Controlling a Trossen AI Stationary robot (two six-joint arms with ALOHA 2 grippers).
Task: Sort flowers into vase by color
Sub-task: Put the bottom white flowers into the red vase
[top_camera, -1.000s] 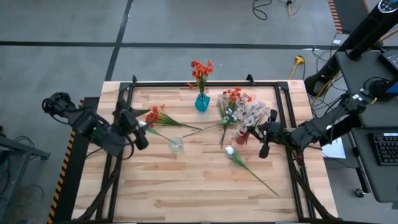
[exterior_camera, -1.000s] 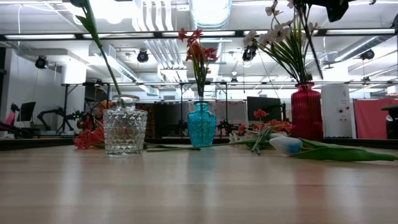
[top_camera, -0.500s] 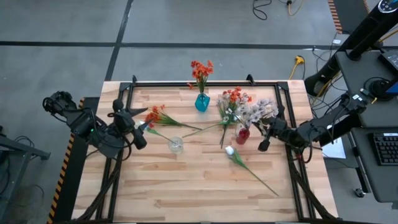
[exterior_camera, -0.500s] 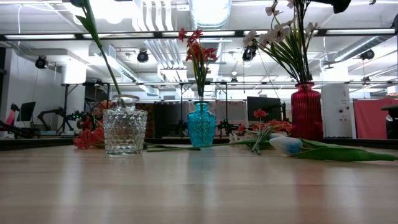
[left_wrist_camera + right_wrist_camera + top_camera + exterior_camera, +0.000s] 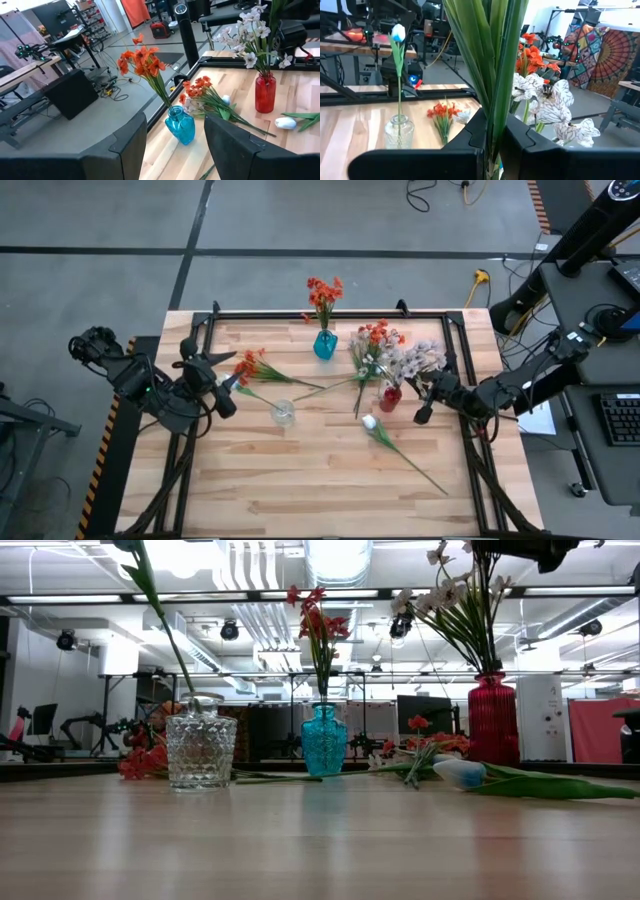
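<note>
A red vase (image 5: 390, 396) right of centre holds pale pink-white flowers (image 5: 412, 360). My right gripper (image 5: 427, 401) is beside it, high up, shut on their green stems. A teal vase (image 5: 325, 345) at the far middle holds orange-red flowers (image 5: 322, 292). In the clear glass vase (image 5: 284, 413) a white tulip (image 5: 398, 32) leans toward my left gripper (image 5: 226, 388). That gripper hangs open at the left with nothing between its fingers (image 5: 227, 145). An orange-red spray (image 5: 255, 367), a mixed bunch (image 5: 368, 348) and a white tulip (image 5: 371, 423) lie on the table. My right gripper (image 5: 492, 131) pinches the green stems and leaves (image 5: 492, 107) of the pale spray between its two fingers, well above the red vase's mouth (image 5: 495, 677). The fingers come level from the table's right side, across the stems. The spray stands nearly upright, its lower end in the vase.
A black frame (image 5: 330, 315) runs along the table's far edge and down both sides. The lying tulip's stem (image 5: 415, 468) reaches toward the near right. The near half of the wooden table (image 5: 300, 490) holds nothing else.
My right gripper has turned at the wrist and drawn slightly toward the table's far edge, staying shut on the stems. The pale blossoms have swung toward the far edge, so the red vase now shows below them in the high view.
</note>
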